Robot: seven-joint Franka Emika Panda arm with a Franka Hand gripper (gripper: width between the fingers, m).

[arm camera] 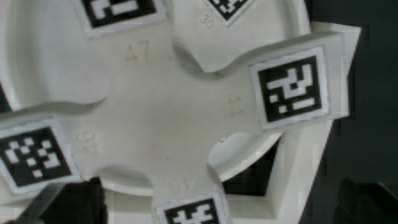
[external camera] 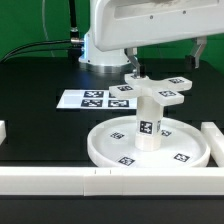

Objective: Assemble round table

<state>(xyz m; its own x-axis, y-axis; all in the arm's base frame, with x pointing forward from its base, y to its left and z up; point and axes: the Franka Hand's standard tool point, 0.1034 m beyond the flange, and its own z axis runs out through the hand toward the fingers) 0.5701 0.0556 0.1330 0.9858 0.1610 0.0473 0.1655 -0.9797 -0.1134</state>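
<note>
The large rimmed round disc (external camera: 103, 150) lies on the table near the front. The short cylinder leg (external camera: 150, 128) stands upright at its middle. The cross-shaped four-arm piece (external camera: 157, 93) sits on top of the leg. My gripper (external camera: 133, 69) hangs just above the cross piece's far arm. In the wrist view the cross piece (arm camera: 151, 100) fills the picture, with the disc (arm camera: 302, 165) behind it. One tagged arm lies between the dark fingers (arm camera: 50, 205) of my gripper (arm camera: 199, 208). The jaws stand apart with gaps on both sides, so the gripper is open.
The marker board (external camera: 92, 99) lies flat behind the disc at the exterior view's left. White border blocks run along the front (external camera: 60, 181), the right (external camera: 213, 141) and the left edge (external camera: 3, 130). The robot base (external camera: 105, 45) stands at the back.
</note>
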